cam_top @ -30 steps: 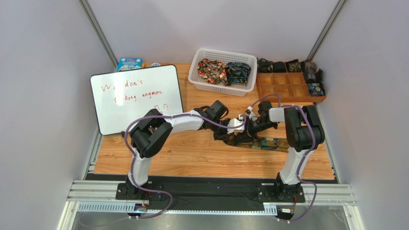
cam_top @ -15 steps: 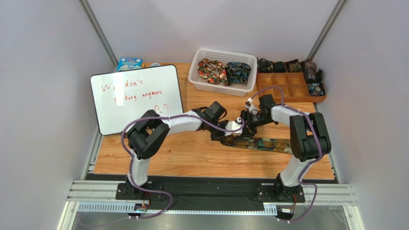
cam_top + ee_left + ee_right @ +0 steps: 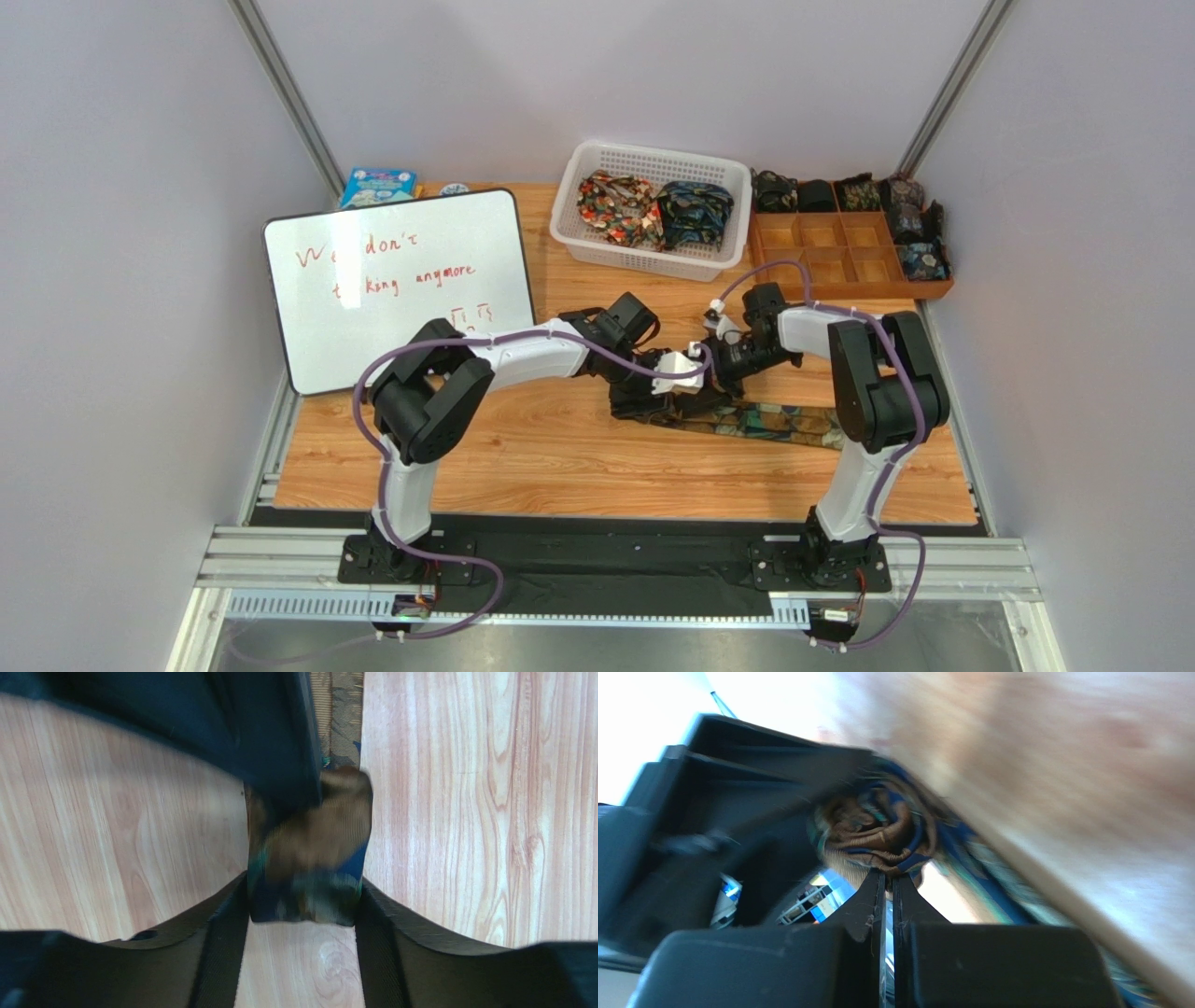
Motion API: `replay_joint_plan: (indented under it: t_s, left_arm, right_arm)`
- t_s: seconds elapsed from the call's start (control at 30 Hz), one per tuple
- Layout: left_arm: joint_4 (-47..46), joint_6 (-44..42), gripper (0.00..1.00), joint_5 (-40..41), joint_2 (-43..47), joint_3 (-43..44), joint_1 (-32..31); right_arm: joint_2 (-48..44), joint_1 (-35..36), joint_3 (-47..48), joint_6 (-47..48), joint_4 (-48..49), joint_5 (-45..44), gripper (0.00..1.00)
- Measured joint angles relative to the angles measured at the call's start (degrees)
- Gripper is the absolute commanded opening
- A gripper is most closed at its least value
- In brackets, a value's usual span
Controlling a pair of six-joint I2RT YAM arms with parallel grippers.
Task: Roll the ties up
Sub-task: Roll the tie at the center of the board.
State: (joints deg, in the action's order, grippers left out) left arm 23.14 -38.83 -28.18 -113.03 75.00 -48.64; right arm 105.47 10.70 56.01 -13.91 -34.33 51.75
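A dark tie point(image 3: 765, 417) with a blue, green and gold pattern lies flat on the wooden table point(image 3: 561, 448), its left end wound into a small roll point(image 3: 309, 861). The left gripper point(image 3: 302, 941) stands open around that roll, its fingers point(image 3: 224, 938) flanking the roll's two sides. From the other side, the right gripper point(image 3: 885, 875) is shut, its tips pinching fabric at the edge of the roll point(image 3: 875, 829). In the top view both grippers meet at mid-table, left gripper point(image 3: 687, 375) and right gripper point(image 3: 721, 359), and they hide the roll.
A white slotted basket point(image 3: 568, 210) at the back holds two bunched ties point(image 3: 617, 205). To its right, a brown compartment tray point(image 3: 842, 255) carries small rolled ties point(image 3: 920, 261) along its back and right side. A whiteboard point(image 3: 400, 287) lies at the left, with a blue box point(image 3: 376, 185) behind it.
The left gripper has opened around the roll. The right gripper pulled back toward the rear, opened, then came in again and shut on the roll's edge.
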Motion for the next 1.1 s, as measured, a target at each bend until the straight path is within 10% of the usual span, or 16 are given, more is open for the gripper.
replay_joint_plan:
  t_s: [0.6, 0.83, 1.1]
  left_arm:
    - [-1.1, 5.6, 0.82, -7.5, -0.1, 3.0, 1.4]
    - [-3.7, 7.7, 0.45, -7.9, -2.7, 3.5, -1.0]
    - [-3.3, 5.4, 0.22, -5.7, -2.9, 3.1, -1.3]
  right_arm:
    - [6.0, -4.5, 0.3, 4.1, -2.7, 0.5, 0.0]
    - [6.0, -4.3, -0.3, 2.8, -1.2, 1.4, 0.01]
    - [1.9, -4.6, -0.9, 3.5, -2.3, -0.8, 0.47]
